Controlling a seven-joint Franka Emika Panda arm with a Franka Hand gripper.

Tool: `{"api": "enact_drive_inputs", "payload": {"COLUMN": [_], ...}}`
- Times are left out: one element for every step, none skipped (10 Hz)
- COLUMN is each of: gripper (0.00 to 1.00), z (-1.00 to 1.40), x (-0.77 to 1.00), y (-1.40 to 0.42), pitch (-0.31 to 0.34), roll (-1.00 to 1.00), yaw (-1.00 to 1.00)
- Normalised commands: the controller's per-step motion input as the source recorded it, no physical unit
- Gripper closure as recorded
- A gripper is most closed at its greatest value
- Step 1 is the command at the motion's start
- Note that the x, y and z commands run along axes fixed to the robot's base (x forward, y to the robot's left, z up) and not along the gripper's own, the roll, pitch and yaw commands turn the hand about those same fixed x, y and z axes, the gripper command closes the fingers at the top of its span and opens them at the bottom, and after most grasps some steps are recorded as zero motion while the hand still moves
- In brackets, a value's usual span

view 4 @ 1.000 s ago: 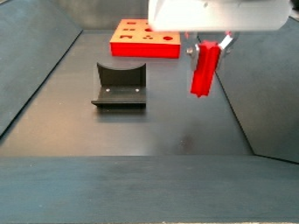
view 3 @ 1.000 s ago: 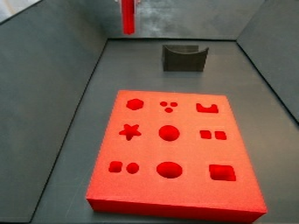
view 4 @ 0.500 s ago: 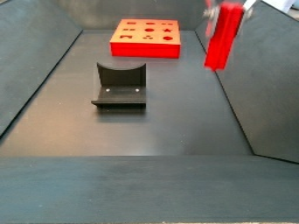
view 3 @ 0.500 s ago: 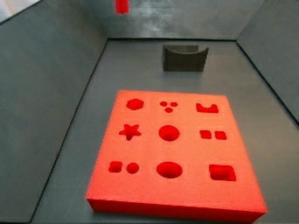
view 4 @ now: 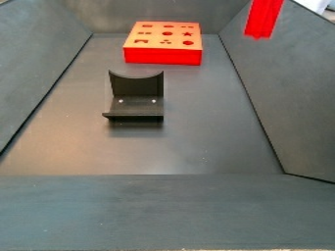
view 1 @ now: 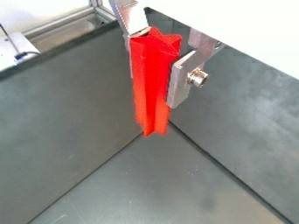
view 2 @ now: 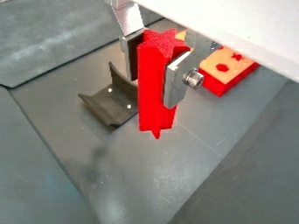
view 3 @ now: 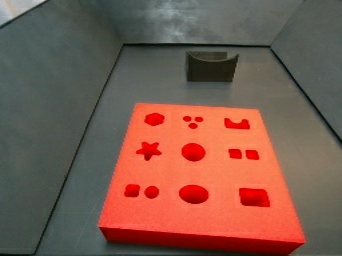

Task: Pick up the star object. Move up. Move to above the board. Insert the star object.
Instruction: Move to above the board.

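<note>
A: Item, end effector [view 1: 158, 61]: state?
B: Silver fingers [view 2: 176, 80] clamped on the star object [view 1: 149, 83], which hangs upright between them in both wrist views; its lower end [view 4: 264, 17] shows at the top edge of a side view, high above the table [view 4: 170, 147]

A: Item, board [view 3: 197, 171]?
B: Flat on the table, holes empty; fixture [view 3: 210, 65] stands beyond it, apart
</note>
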Motion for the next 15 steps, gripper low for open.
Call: {"api": "enact_drive_inputs", "payload": {"gripper": [1.0, 1.0, 1.0, 1.0, 1.0, 1.0, 1.0, 1.0, 1.0, 1.0, 1.0, 1.0, 1.0, 1.0, 1.0], "z": [0.2, 0.18, 0.19, 0.19, 0.19, 0.19, 0.19, 0.19, 0.2, 0.2, 0.2, 0.2, 0.21, 0.21, 0.19], "x": [0.23, 0.24, 0.24, 0.24, 0.24, 0.25, 0.26, 0.26, 0.27, 0.28, 0.29, 0.3, 0.32, 0.33, 0.33], "y": [-1.0, -1.0, -1.0, -1.0, -1.0, -1.0, -1.0, -1.0, -1.0, -1.0, -1.0, -1.0, -1.0, -1.0, -0.89], "pitch": [0.352, 0.322, 0.269, 0.177, 0.145, 0.118, 0.111, 0.112, 0.113, 0.125, 0.129, 0.126, 0.122, 0.126, 0.132], "roll": [0.15, 0.16, 0.12, 0.05, 0.03, -0.01, -0.01, -0.01, -0.01, 0.0, -0.01, 0.0, 0.01, 0.02, 0.02], "yaw": [-0.27, -0.21, -0.1, -0.04, -0.03, -0.01, 0.0, 0.0, 0.0, 0.0, 0.01, 0.01, 0.01, 0.01, 0.01]}}
